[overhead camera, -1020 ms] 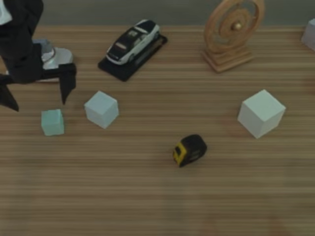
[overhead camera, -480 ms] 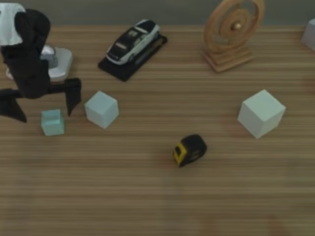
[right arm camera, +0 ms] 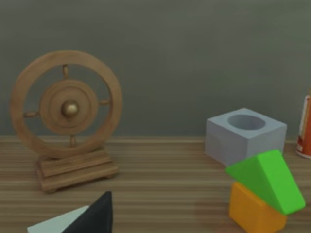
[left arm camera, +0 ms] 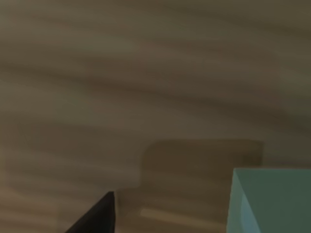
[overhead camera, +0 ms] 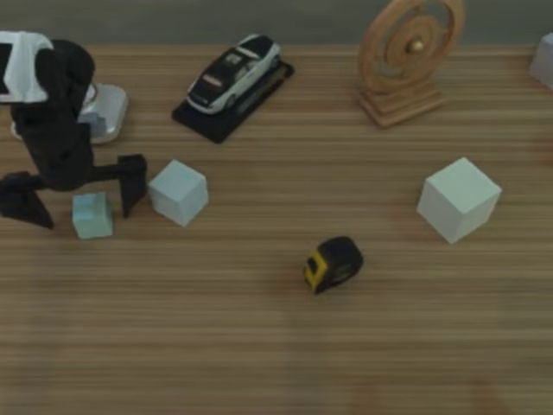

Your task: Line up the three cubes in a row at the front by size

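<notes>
The small mint-green cube lies at the left of the table, and my left gripper stands open over it with one finger on each side. In the left wrist view a mint cube corner shows apart from one black fingertip. Just to the right sits the medium pale blue cube. The large off-white cube rests at the right. My right arm is out of the top view. Its wrist view shows one black fingertip off to one side, in front of an off-white cube corner.
A yellow-black tape measure lies mid-table. At the back stand a model car on a black base, a wooden wheel and a grey round object beside my left arm. A grey holed block and green-on-orange blocks sit far right.
My left gripper has moved toward the front and lower, from behind the small mint cube to straddling it. No cube has moved.
</notes>
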Tool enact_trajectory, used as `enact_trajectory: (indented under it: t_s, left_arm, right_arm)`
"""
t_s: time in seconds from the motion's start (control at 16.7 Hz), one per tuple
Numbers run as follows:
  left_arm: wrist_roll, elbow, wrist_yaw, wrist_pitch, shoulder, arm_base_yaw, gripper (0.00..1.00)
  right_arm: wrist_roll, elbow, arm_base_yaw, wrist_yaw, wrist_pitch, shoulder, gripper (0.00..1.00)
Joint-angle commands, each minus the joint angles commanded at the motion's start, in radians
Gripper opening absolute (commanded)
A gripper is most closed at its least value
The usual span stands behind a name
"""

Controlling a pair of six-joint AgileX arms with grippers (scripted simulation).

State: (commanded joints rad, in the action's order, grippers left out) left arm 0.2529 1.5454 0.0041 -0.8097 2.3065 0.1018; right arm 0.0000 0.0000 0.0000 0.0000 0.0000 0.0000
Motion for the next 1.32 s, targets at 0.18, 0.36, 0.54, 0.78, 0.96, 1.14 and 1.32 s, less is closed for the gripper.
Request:
enact_trajectory:
  t_s: [0.18, 0.36, 0.54, 0.78, 0.96, 1.14, 1.32]
  left_arm:
    - [0.0, 0.0, 0.0, 0.0, 0.0, 0.0, 0.77]
    - [0.0, 0.0, 0.0, 0.0, 0.0, 0.0, 0.55]
    - [0.0, 0.0, 0.0, 0.0, 0.0, 0.0, 0.32]
    - [0.0, 0.0, 0.0, 0.0, 0.0, 0.0, 0.02]
    - [0.0, 0.0, 0.0, 0.0, 0.0, 0.0, 0.0]
    - [0.0, 0.0, 0.0, 0.0, 0.0, 0.0, 0.0]
    - [-0.006, 0.01, -0.008, -0.014, -0.036, -0.003, 0.0]
  right_arm:
    - [0.0, 0.0, 0.0, 0.0, 0.0, 0.0, 1.0]
    - [0.0, 0.0, 0.0, 0.0, 0.0, 0.0, 1.0]
    - [0.0, 0.0, 0.0, 0.0, 0.0, 0.0, 1.0]
    - [0.0, 0.0, 0.0, 0.0, 0.0, 0.0, 1.0]
    - [0.0, 0.0, 0.0, 0.0, 0.0, 0.0, 1.0]
    - [0.0, 0.0, 0.0, 0.0, 0.0, 0.0, 1.0]
    - [0.0, 0.0, 0.0, 0.0, 0.0, 0.0, 1.0]
